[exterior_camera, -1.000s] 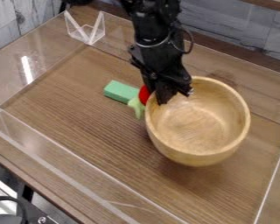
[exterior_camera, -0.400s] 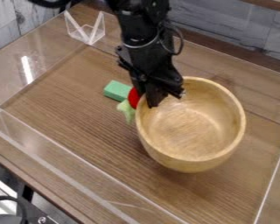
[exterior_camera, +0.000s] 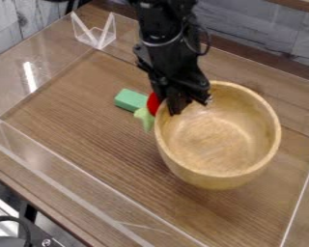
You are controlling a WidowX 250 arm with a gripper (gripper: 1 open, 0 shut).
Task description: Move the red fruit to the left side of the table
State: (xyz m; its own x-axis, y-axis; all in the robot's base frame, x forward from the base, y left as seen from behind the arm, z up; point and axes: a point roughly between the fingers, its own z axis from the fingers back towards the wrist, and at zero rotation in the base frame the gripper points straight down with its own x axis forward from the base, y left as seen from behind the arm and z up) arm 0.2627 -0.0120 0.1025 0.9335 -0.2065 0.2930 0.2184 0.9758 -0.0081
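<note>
The black robot arm reaches down from the top of the view, its gripper (exterior_camera: pixel 174 99) pointing steeply at the table (exterior_camera: pixel 80 116) and hanging right over the far-left rim of the wooden bowl (exterior_camera: pixel 219 135); the fingers (exterior_camera: pixel 185 96) are dark and close together, and the red fruit (exterior_camera: pixel 154 102) shows as a small glossy sliver pressed against their left side, its light green leafy part (exterior_camera: pixel 147 118) poking out just below. The pincer looks clamped on that fruit (only a thin strip of red is visible, the rest being hidden behind the fingers), and whether the fruit rests on the tabletop or hangs just above it cannot be told from this angle.

The fruit sits at the bowl's left edge, touching or nearly touching the rim, roughly at the middle of the table; a flat green rectangular block (exterior_camera: pixel 128 98) lies just beside it to the left, close enough that the two may be in contact.

The bowl is pale wood, wide and fairly deep, with nothing visible inside it; it takes up the right half of the brown wood-grain surface. Clear acrylic walls (exterior_camera: pixel 54 58) edge the table on all sides, catching pale reflections; a bent piece of clear plastic (exterior_camera: pixel 96 31) stands at the far left corner, well apart from the arm.
</note>
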